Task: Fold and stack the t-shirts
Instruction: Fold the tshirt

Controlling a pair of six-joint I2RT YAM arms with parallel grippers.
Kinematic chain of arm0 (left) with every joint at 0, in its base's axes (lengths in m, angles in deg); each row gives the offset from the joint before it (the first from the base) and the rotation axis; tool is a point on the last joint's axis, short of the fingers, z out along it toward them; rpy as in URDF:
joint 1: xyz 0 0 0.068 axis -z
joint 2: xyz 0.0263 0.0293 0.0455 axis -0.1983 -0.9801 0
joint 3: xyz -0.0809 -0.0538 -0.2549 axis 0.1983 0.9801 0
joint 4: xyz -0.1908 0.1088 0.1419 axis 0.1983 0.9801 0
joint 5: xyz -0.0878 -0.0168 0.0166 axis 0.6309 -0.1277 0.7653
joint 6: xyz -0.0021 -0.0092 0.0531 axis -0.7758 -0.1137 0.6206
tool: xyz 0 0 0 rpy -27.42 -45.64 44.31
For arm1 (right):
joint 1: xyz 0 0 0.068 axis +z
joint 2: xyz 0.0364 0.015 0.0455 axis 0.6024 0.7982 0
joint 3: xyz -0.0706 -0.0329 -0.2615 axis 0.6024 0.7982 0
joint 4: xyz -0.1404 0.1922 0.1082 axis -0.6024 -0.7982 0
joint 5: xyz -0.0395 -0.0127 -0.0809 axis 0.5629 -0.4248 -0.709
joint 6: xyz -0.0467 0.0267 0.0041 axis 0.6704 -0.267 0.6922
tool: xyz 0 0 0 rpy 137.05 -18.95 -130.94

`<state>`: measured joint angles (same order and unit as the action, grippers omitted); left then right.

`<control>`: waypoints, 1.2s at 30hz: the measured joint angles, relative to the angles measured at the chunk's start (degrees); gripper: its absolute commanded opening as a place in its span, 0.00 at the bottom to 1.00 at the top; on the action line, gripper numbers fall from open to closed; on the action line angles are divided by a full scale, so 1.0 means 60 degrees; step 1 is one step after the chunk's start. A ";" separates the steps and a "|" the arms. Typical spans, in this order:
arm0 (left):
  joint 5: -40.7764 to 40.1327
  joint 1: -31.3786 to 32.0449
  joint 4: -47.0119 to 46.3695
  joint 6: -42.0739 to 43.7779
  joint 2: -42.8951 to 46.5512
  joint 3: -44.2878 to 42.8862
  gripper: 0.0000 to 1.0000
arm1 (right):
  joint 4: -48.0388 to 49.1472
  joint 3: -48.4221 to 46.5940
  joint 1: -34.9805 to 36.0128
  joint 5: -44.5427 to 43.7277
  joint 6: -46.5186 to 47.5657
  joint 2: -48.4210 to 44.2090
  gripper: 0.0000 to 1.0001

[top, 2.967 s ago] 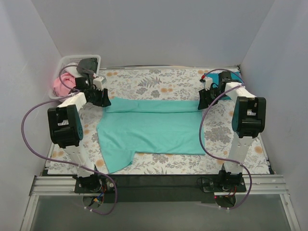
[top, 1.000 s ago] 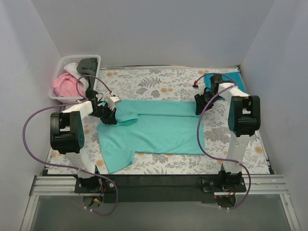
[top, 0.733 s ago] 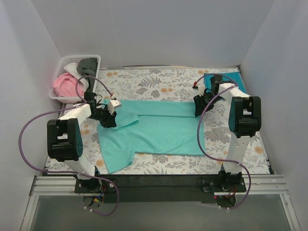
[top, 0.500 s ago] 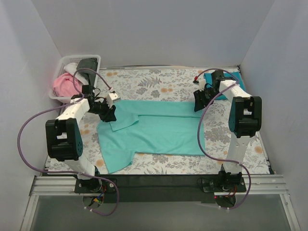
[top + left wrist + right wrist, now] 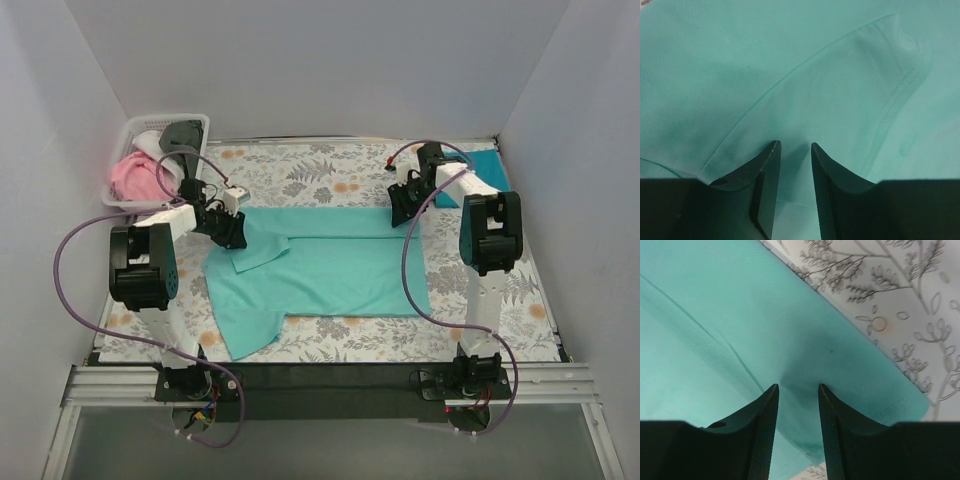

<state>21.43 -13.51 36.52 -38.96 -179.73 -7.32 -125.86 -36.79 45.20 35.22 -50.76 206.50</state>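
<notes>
Two arms are reaching across the one floral cloth [image 5: 320,175] that is covering the table, and one mint-turquoise t-shirt [image 5: 330,270] is lying spread over the middle of the frame. Its far edge is folded toward the near side in a long band. One sleeve [image 5: 258,250] is lying folded inward over the body at the left, and the other sleeve [image 5: 245,332] is sticking out at the lower left. The left gripper [image 5: 232,232] is hanging just above that folded sleeve at the shirt's upper left corner. In the left wrist view its two fingers [image 5: 769,170] are standing a little apart with flat mint fabric showing in the gap, clamping nothing. The right gripper [image 5: 400,208] is hovering over the shirt's upper right corner. In the right wrist view its two fingers [image 5: 765,415] are likewise standing apart above the mint cloth near its edge, gripping nothing. One darker teal-blue t-shirt [image 5: 485,165] is lying folded in the upper right of the frame, partly hidden behind the right arm. One white basket [image 5: 168,118] is sitting in the upper left, beside the cloth's far left corner. It is holding three more garments: one pink t-shirt [image 5: 128,178], one white t-shirt [image 5: 150,142] and one dark grey t-shirt [image 5: 182,133], all bunched up. That is making five shirts in view.
</notes>
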 measured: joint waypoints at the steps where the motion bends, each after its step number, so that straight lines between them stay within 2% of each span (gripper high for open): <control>1: -0.0120 0.0029 -0.0135 -0.0237 -0.0146 0.0015 0.30 | 0.0004 -0.0237 0.0000 -0.0091 -0.0073 0.0153 0.39; 6: -0.0164 0.0138 -0.0725 -0.1494 -0.0954 -0.0667 0.29 | 0.0109 -0.1792 -0.0011 -0.0408 -0.0270 0.1089 0.41; 10: -0.0193 0.0178 -0.0998 -0.2138 -0.1814 -0.1854 0.33 | 0.0412 -0.2288 -0.0029 -0.0696 -0.0226 0.1355 0.51; 11: -0.0171 0.0178 -0.0958 -0.2186 -0.1869 -0.2018 0.35 | 0.0426 -0.2262 -0.0036 -0.0732 -0.0146 0.1322 0.57; 12: -0.0138 0.0186 -0.0831 -0.2186 -0.1894 -0.2171 0.44 | 0.0492 -0.2124 -0.0040 -0.0725 -0.0076 0.1231 0.61; 14: 0.0164 0.0186 -0.0528 -0.2062 -0.1756 -0.2259 0.47 | 0.0481 -0.1628 -0.0047 -0.0739 0.0182 0.0794 0.76; 17: 0.0659 0.0178 0.0186 -0.1588 -0.0962 -0.1967 0.49 | 0.0302 -0.0153 -0.0091 -0.0667 0.0845 -0.0772 0.80; 19: 0.0856 0.0149 0.0510 -0.1158 0.0146 -0.1300 0.49 | 0.0135 0.0736 -0.0091 -0.0583 0.1279 -0.2058 0.77; 20: 0.0980 0.0087 0.0714 -0.0933 0.0761 -0.0962 0.47 | 0.0029 0.1147 -0.0087 -0.0535 0.1530 -0.2743 0.70; 23: 0.1399 -0.0208 0.1515 0.0135 0.2437 -0.0262 0.40 | -0.0127 0.2397 0.0011 -0.0525 0.2204 -0.4579 0.55; 26: 0.1494 -0.0699 0.2022 0.0973 0.2962 0.0062 0.37 | -0.0288 0.3789 0.0415 -0.0670 0.2718 -0.5767 0.47; 31: 0.1235 -0.1013 0.2914 0.2113 0.3005 0.0889 0.39 | -0.0433 0.6207 0.1395 -0.1311 0.3453 -0.6255 0.50; 36: 0.1020 -0.0994 0.3322 0.2674 0.3024 0.1213 0.43 | -0.0484 0.7282 0.1457 -0.1956 0.3927 -0.6579 0.55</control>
<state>27.55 -19.47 56.45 -22.92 -161.59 -0.04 -128.77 6.90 53.95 23.49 -27.19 167.02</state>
